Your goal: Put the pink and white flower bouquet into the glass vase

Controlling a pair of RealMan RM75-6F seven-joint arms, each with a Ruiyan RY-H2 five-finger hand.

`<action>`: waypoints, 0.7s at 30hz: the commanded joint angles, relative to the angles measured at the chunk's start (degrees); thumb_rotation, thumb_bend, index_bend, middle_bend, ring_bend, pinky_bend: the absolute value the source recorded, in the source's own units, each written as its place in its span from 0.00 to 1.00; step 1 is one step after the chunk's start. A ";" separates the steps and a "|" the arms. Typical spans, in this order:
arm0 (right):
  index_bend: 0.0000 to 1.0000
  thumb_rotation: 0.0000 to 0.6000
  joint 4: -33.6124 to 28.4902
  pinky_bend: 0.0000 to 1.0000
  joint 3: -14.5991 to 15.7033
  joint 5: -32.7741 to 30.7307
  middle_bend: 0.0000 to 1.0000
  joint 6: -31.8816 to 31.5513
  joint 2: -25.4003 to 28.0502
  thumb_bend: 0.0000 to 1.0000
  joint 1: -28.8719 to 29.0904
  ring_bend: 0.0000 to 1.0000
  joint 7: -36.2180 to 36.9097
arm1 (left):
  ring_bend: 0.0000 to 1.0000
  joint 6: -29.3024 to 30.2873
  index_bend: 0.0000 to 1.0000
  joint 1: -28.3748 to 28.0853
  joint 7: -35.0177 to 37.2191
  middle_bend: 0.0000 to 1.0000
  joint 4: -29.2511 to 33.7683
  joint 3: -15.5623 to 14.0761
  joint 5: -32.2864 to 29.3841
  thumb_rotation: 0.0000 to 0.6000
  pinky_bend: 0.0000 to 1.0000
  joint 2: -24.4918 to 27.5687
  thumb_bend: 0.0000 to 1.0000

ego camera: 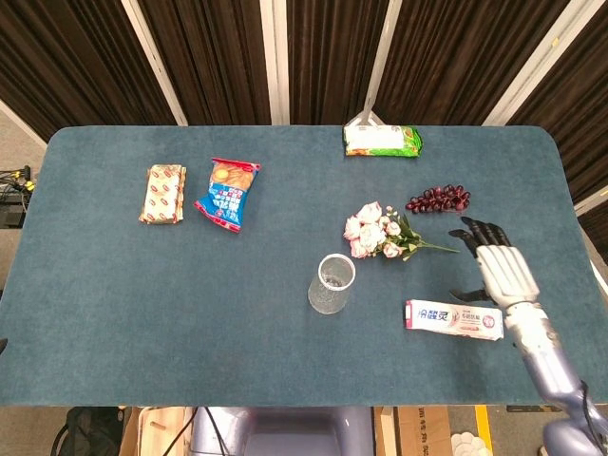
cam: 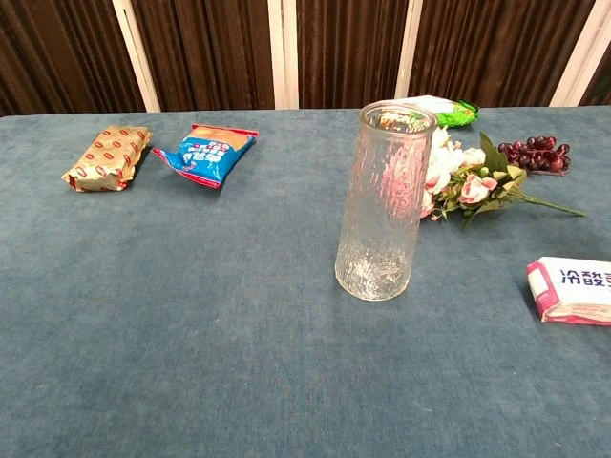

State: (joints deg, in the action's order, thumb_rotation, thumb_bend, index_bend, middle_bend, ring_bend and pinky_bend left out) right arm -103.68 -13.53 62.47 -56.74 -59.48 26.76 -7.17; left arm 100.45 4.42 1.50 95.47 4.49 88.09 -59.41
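The bouquet (ego camera: 380,232) lay flat on the blue surface (ego camera: 114,285) just beside the upright vase (ego camera: 331,283), not in it, and the right hand (ego camera: 501,274) hovered near the stems with fingers (ego camera: 478,233) apart, holding nothing.

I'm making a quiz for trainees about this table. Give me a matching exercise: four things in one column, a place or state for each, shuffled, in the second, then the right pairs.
Things:
1. glass vase
2. flower bouquet
3. right hand
4. grapes

Places or states:
A. lying on its side, stems pointing toward the right hand
B. fingers spread, holding nothing, above the toothpaste box
C. upright and empty
D. between the bouquet and the table's far right corner

Pairs: 1-C, 2-A, 3-B, 4-D
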 commanded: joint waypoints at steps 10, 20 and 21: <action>0.19 1.00 8.30 0.00 -1.51 -17.35 0.05 7.72 -9.65 0.15 11.08 0.02 -9.11 | 0.00 -0.71 0.10 -0.33 -2.30 0.00 -0.24 0.80 -1.48 1.00 0.05 -1.04 0.17; 0.17 1.00 15.34 0.00 -1.67 -23.73 0.04 7.89 -15.69 0.15 16.38 0.02 -11.70 | 0.00 0.02 0.10 0.11 -2.98 0.00 -0.03 1.46 -2.45 1.00 0.05 -1.30 0.17; 0.17 1.00 15.99 0.00 -1.64 -24.24 0.04 7.93 -16.36 0.15 16.79 0.02 -11.85 | 0.00 0.08 0.10 0.15 -2.98 0.00 -0.03 1.54 -2.58 1.00 0.05 -1.31 0.17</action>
State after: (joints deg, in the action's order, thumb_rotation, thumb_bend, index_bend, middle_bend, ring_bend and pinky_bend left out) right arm -88.69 -15.18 39.17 -48.68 -74.81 42.71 -18.46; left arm 100.50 4.54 -1.48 95.44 5.99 85.56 -60.71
